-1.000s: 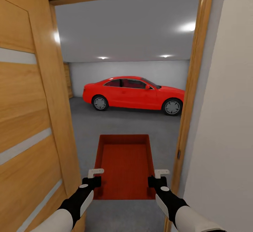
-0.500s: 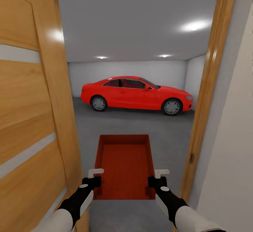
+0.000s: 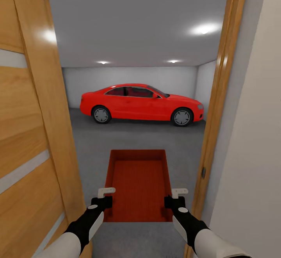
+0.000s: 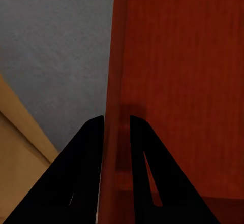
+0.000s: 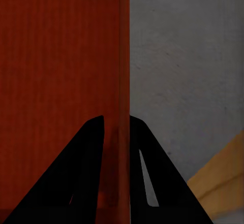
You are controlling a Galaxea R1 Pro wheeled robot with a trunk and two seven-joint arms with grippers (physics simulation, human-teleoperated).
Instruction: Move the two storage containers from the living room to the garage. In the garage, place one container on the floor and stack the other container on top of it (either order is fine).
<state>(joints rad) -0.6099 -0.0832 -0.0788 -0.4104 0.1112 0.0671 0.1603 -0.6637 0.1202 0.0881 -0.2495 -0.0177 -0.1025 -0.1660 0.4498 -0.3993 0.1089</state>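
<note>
An open orange-wood door [image 3: 27, 133] with pale horizontal glass slits stands at the left of the head view, and the matching wood door frame [image 3: 218, 94] runs up the right, next to a plain white wall [image 3: 253, 133]. Through the doorway lies the garage: a mottled grey concrete floor [image 3: 136, 137], a white back wall [image 3: 128, 76] and a grey ceiling [image 3: 132, 27] with bright round lights. A red car [image 3: 140, 104] is parked side-on near the back wall
</note>
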